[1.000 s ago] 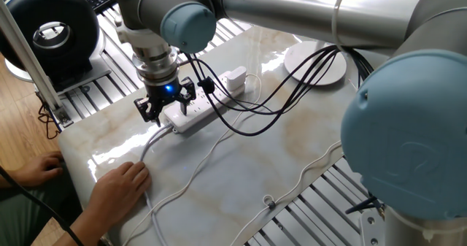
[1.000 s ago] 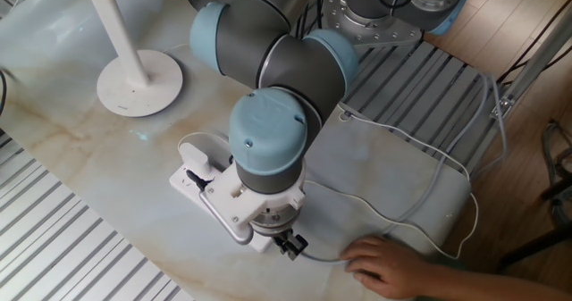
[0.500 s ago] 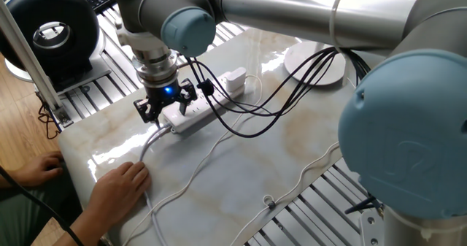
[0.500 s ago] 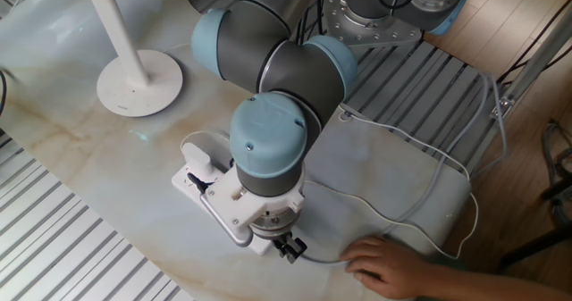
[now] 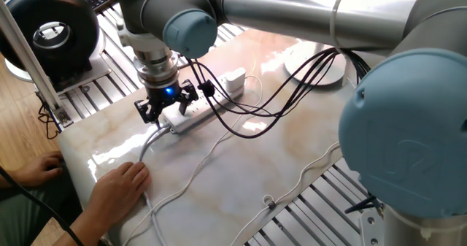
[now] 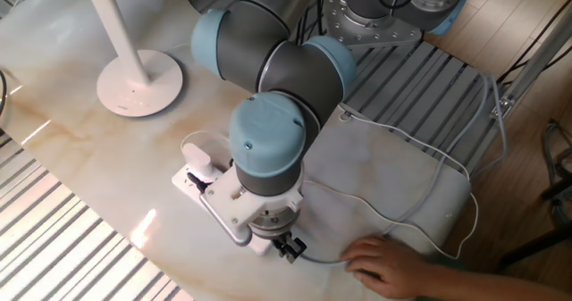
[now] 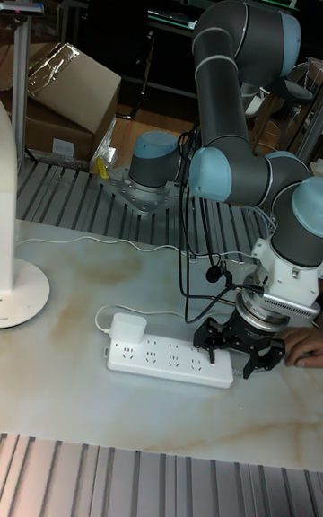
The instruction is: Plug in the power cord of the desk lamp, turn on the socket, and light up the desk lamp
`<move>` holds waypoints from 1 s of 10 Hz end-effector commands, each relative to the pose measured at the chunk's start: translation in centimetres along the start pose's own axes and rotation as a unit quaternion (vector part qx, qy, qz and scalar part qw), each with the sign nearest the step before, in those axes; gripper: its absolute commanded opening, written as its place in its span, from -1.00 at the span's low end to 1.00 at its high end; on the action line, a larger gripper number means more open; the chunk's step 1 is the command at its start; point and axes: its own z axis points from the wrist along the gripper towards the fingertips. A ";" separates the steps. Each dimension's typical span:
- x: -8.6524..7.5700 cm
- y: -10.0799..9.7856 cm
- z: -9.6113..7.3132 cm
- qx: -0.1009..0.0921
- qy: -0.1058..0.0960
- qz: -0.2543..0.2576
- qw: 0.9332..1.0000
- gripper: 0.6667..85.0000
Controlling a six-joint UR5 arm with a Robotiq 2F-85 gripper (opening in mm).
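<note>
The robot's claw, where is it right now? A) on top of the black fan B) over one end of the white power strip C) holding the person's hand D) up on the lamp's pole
B: the gripper sits right above one end of the power strip, away from the lamp and apart from the person's hand.

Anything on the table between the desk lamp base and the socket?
Bare marble separates the desk lamp from the socket in the tall fixed view; only the power cord loops from its plug, seated at the strip's lamp-side end.
</note>
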 end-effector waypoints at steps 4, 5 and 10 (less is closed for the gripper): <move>0.4 0.3 -1.6 -0.012 0.013 -0.001 1.000 0.53; 0.4 0.4 -2.1 -0.014 0.016 -0.001 1.000 0.53; 0.0 0.8 -3.3 -0.025 0.018 -0.004 1.000 0.53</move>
